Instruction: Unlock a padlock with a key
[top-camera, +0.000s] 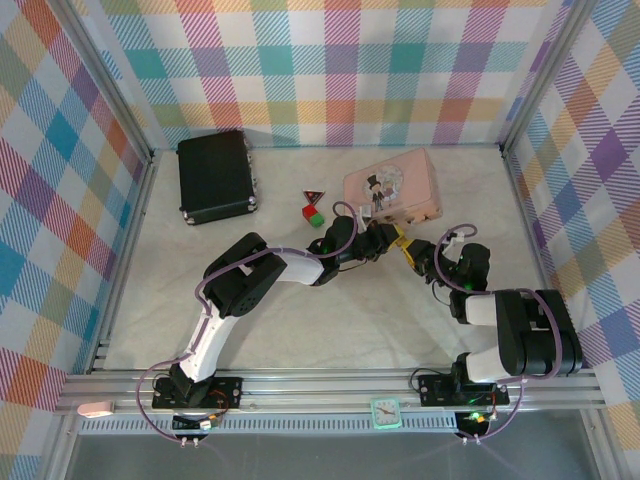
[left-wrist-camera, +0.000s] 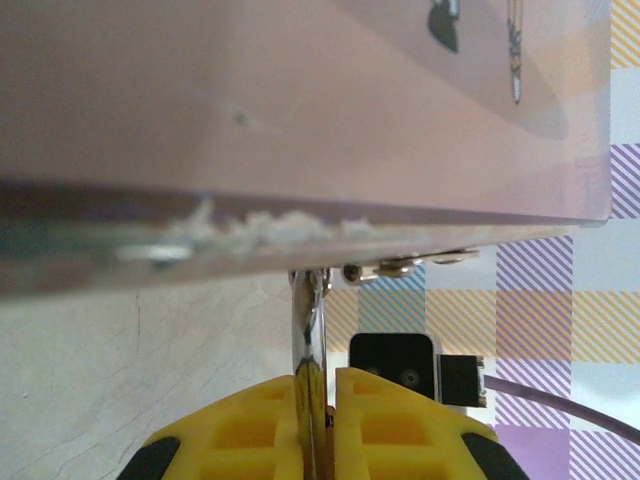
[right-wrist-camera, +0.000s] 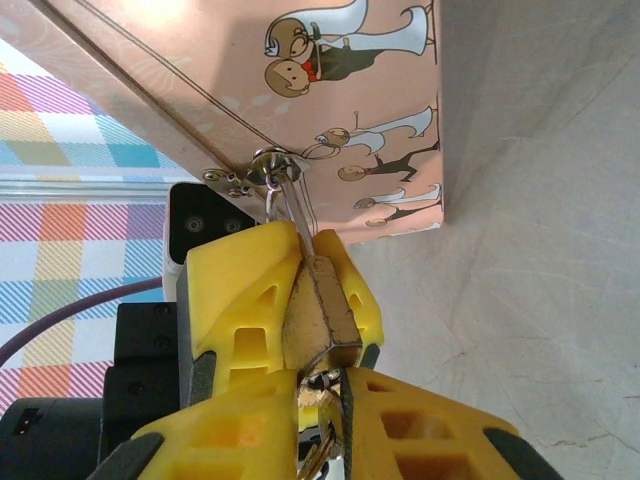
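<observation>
A: Well, where's the padlock (right-wrist-camera: 318, 310)?
B: Hooked on the pink box (right-wrist-camera: 370, 90), clamped between the left fingers (right-wrist-camera: 240, 290).
A: And the key (right-wrist-camera: 318, 458)?
B: Pinched in the right fingers (right-wrist-camera: 420, 430), just under the padlock.

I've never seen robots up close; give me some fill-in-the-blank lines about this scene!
1. The box that the padlock hangs from is ___.
2. The left tool is clamped on the ___.
3. The small block beside the red block is ___.
Missing words: pink; padlock; green.
</observation>
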